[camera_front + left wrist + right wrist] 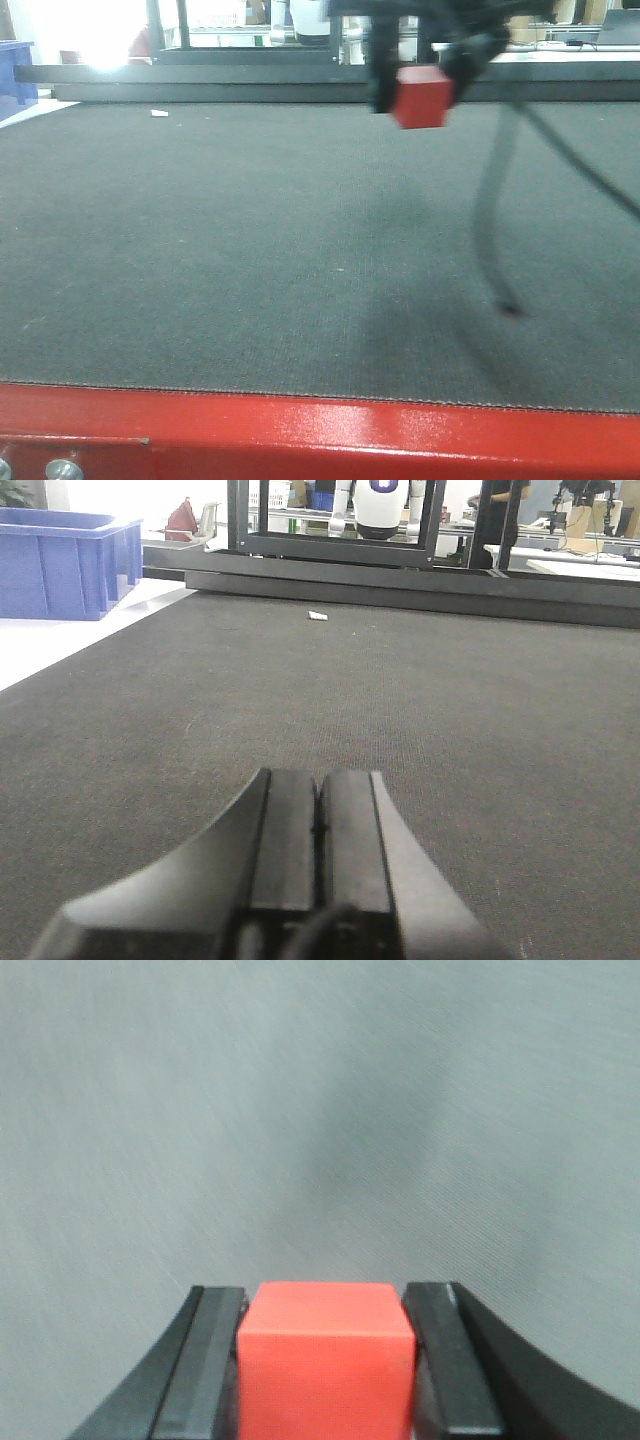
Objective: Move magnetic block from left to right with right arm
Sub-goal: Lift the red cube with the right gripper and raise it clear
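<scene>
the right claw [326, 1305] was clenched on the block [421, 97], held in the air over the desk [200, 260], about halfway back, right of middle. the left claw [320, 785] was clenched, empty. the block looked light, stiff and smooth; its flat opposite faces suit the grip.

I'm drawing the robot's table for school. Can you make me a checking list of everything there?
Surface: dark grey mat, red front edge.
Job's things: red magnetic block, held up off the mat.
Clutter: small white scrap, far left of the mat.
Tools: right tool shut on the block; left tool shut, empty.
Cables: black cables trailing over the mat's right side.
Surroundings: blue bin, black frame beyond the mat.
</scene>
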